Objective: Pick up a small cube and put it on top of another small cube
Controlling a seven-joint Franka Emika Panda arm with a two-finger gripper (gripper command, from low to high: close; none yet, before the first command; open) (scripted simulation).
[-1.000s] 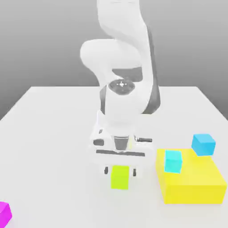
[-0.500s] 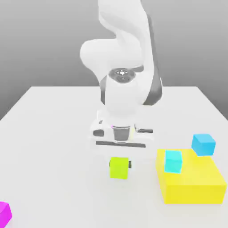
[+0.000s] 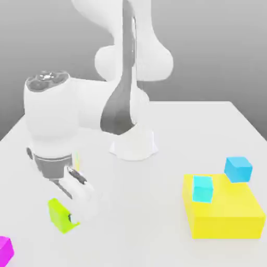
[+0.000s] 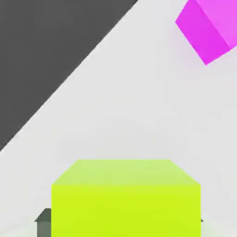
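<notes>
The small lime yellow-green cube [image 3: 59, 213] hangs tilted just above the white table, near the exterior view's lower left. My gripper [image 3: 69, 217] is shut on it, the hand reaching down from the white arm. In the hand view the same lime cube [image 4: 126, 196] sits between my fingers, with a dark fingertip [image 4: 44, 218] showing at its side. A magenta cube [image 3: 4, 249] rests on the table close by, at the front left corner, and it appears ahead in the hand view as the magenta cube [image 4: 210, 28].
A large flat yellow block [image 3: 229, 214] lies at the exterior view's right, with a cyan cube [image 3: 203, 188] on it and a blue cube [image 3: 238, 169] at its far corner. The arm's base [image 3: 133, 146] stands mid-table. The table's edge [image 4: 69, 78] runs near the magenta cube.
The arm has swung from the table's middle to the exterior view's left, carrying the lime cube with it toward the magenta cube. The cube now hangs tilted.
</notes>
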